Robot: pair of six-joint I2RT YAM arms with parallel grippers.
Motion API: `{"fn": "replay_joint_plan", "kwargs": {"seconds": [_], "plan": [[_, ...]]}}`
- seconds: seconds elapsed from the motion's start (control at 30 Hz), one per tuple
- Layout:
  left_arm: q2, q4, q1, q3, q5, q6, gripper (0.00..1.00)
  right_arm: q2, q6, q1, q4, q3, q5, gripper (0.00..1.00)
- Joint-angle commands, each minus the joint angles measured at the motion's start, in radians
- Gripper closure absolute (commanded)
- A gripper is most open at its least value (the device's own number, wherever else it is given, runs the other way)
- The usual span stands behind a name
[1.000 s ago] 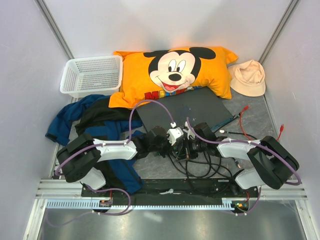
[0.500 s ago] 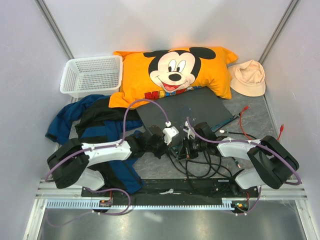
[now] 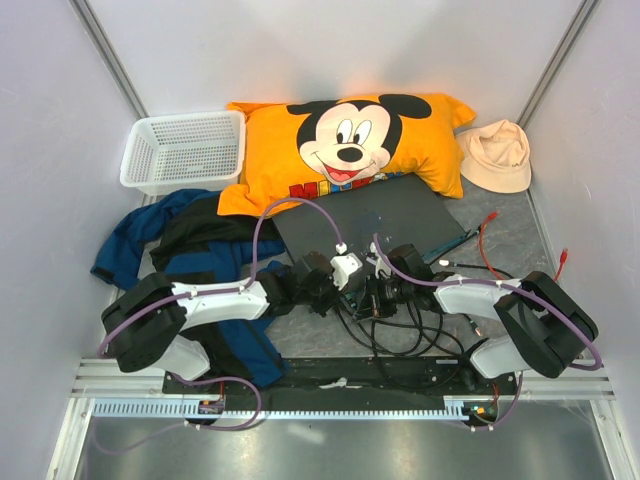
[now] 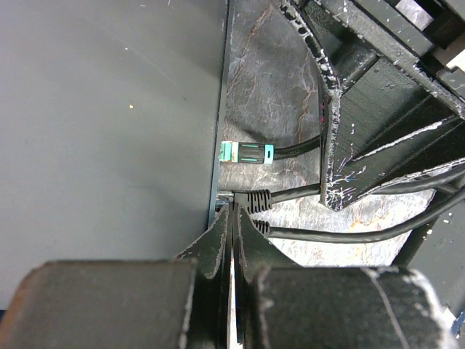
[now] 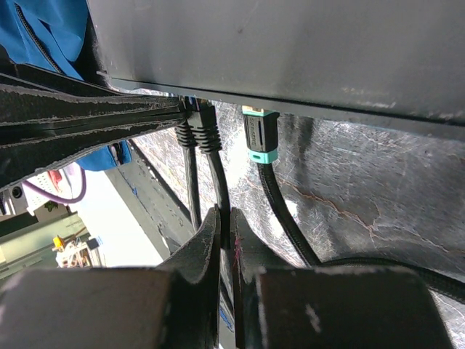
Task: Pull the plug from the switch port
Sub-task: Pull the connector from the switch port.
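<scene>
One thin dark grey metal switch box (image 3: 385, 218) lies against an orange Mickey Mouse pillow (image 3: 280, 150), with three plugs in its near edge: one teal-banded plug (image 4: 247, 153) and two black ribbed plugs (image 4: 254, 200). The left gripper (image 4: 231, 218) has its fingers pressed together, tips touching a black plug. The right gripper (image 5: 224, 222) pinches a black cable (image 5: 216, 182).

left pincer (image 4: 232, 213) closed, tips at black plug (image 4: 252, 198), switch (image 4: 109, 131) edge

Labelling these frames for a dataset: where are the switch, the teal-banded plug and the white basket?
switch (image 3: 390, 215), top external view, middle of its flat top.
teal-banded plug (image 4: 247, 153), left wrist view, body between its teal bands.
white basket (image 3: 175, 184), top external view, its near rim.
</scene>
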Motion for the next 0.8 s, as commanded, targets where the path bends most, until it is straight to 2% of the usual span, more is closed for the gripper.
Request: {"fn": "replay_joint_plan", "kwargs": {"seconds": [0.0, 0.33, 0.5, 0.63, 0.77], "plan": [[0.05, 0.011, -0.009, 0.015, -0.093, 0.036, 0.98, 0.009, -0.001, -0.022, 0.022, 0.026, 0.075, 1.0], [0.182, -0.005, -0.018, 0.042, -0.17, 0.041, 0.98, 0.015, 0.003, -0.023, 0.034, 0.02, 0.071, 1.0], [0.23, -0.087, 0.008, 0.056, -0.109, -0.083, 0.98, -0.012, -0.017, -0.023, 0.027, 0.042, 0.04, 1.0], [0.231, -0.086, 0.014, 0.008, -0.131, -0.142, 0.98, -0.088, -0.059, -0.02, -0.01, 0.059, 0.006, 1.0], [0.288, -0.101, 0.018, 0.028, -0.139, -0.18, 0.98, -0.17, -0.102, -0.014, -0.058, 0.06, -0.014, 1.0]]}}
